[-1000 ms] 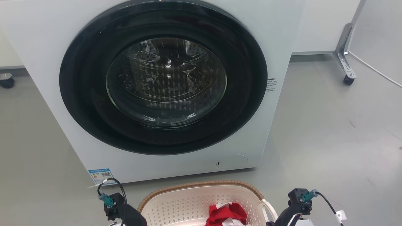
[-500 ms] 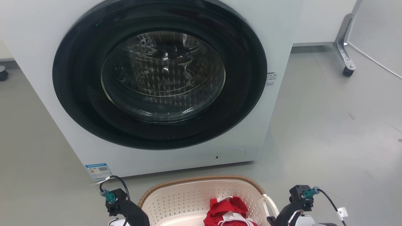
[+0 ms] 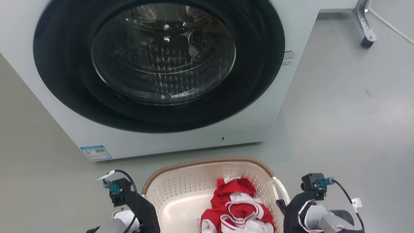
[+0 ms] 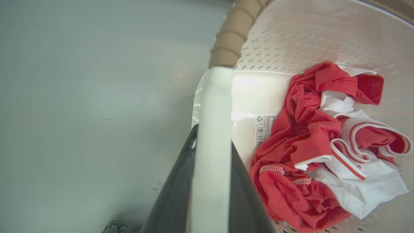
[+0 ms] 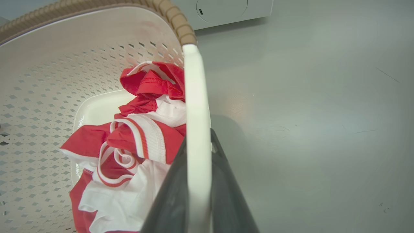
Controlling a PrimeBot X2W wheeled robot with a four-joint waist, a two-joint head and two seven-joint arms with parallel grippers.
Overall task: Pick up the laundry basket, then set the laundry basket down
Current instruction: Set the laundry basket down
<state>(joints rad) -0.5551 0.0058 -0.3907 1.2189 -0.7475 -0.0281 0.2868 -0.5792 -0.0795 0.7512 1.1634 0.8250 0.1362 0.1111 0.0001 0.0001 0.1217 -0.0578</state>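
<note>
Gripping the laundry basket (image 3: 181, 186) from both sides, the two arms hold it just in front of the washing machine (image 3: 181, 141), low in the head view. The left gripper (image 4: 212, 137) has its jaws closed on the left handle (image 4: 216, 94), a smooth, flat white plastic band running up between the two dark tapered fingers (image 4: 174, 194); the right gripper (image 5: 198, 137) has its jaws closed the same way on the right handle (image 5: 194, 84). The basket is cream-white plastic, rounded at the corners, its walls pierced with rows of small diamond-shaped holes, its base plain and glossy, its rim (image 3: 207, 160) a brown ribbed band with a woven look. A crumpled red and white garment (image 3: 237, 210) of soft knit with striped trim lies inside, toward the robot's right, leaving the left of the base bare. Whether the base touches the floor (image 3: 343, 129) cannot be told.

The far rim lies near the machine's front panel but apart from it, a strip of floor between. The machine is white and smooth, with a wide black ring (image 3: 61, 74) round a domed glass door (image 3: 163, 32) and a dimpled steel drum (image 3: 165, 79) behind it. Smooth grey floor spreads open to the left and right of the basket. A metal leg (image 3: 364, 19) on a black caster (image 3: 366, 42) stands well apart at the far right.
</note>
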